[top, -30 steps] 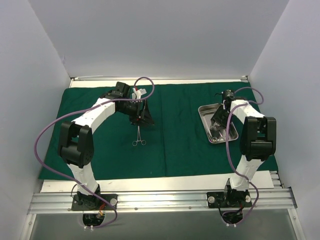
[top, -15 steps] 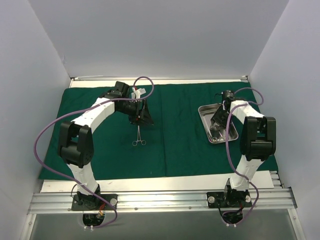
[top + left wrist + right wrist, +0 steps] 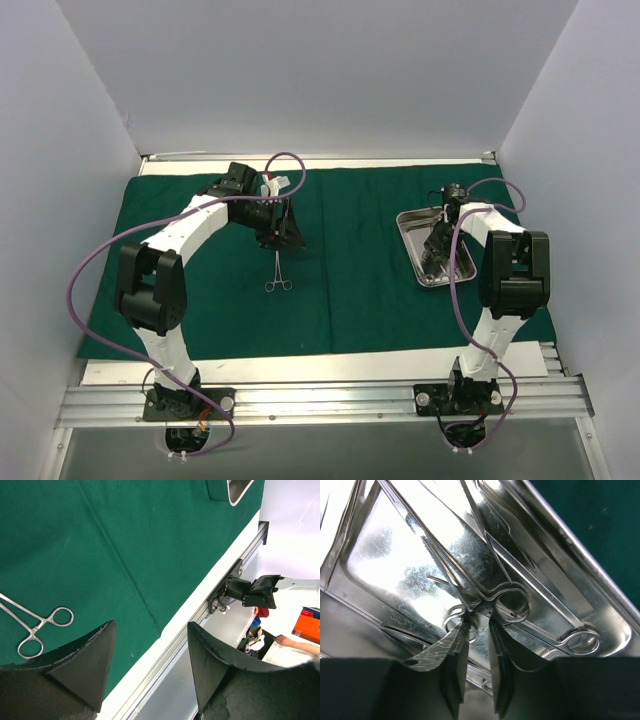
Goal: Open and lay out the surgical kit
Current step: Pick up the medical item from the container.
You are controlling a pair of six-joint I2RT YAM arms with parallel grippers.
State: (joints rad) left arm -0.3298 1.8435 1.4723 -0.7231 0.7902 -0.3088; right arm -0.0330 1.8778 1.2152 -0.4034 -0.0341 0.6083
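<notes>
- No lettering, label, brand, number or sign can be read in any of the three views
- At the right edge of the left wrist view, in the lower half, the orange box (image 3: pixel 310 624) is cut off by the frame and too small for any print on it to be made out
</notes>
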